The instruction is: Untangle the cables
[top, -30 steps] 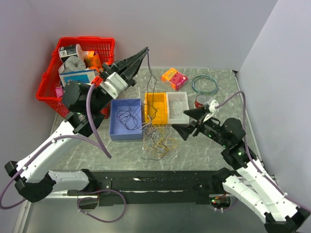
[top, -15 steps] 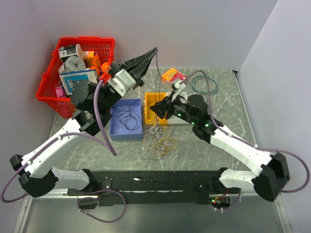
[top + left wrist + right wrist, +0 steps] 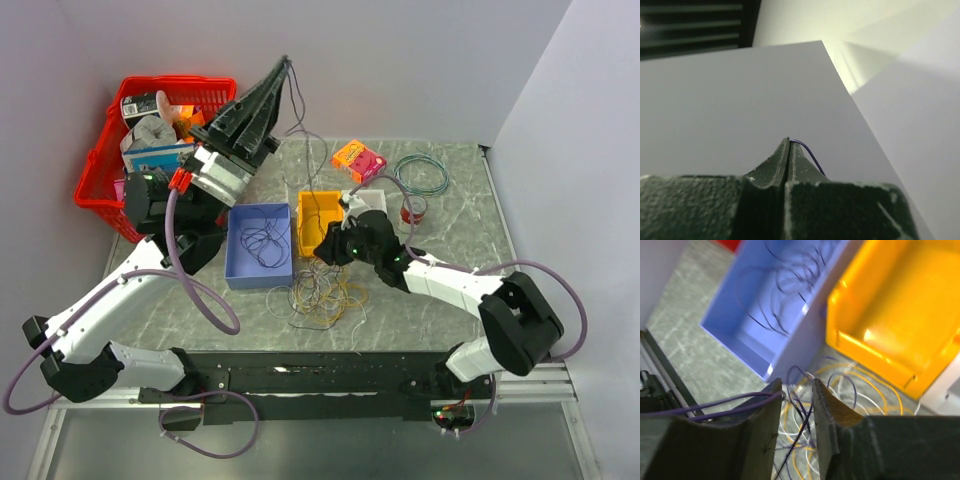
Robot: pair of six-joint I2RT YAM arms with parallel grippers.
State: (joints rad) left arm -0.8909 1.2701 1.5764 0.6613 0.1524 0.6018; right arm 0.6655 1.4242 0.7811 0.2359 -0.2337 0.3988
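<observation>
The cables (image 3: 322, 297) lie in a loose heap of yellow-orange, white and dark purple loops on the table (image 3: 450, 215), just in front of the bins. The right gripper (image 3: 325, 247) sits low at the heap's far edge. Its jaws stand slightly apart, and purple strands pass through the gap without being visibly pinched. Behind the heap stand a blue bin (image 3: 258, 278) containing dark purple loops, an orange bin (image 3: 304, 228) and a white bin (image 3: 372, 200). The left gripper (image 3: 284, 64) is raised high above the table's far side, jaws together, clamped on a purple strand (image 3: 305, 140) that hangs down toward the orange bin.
</observation>
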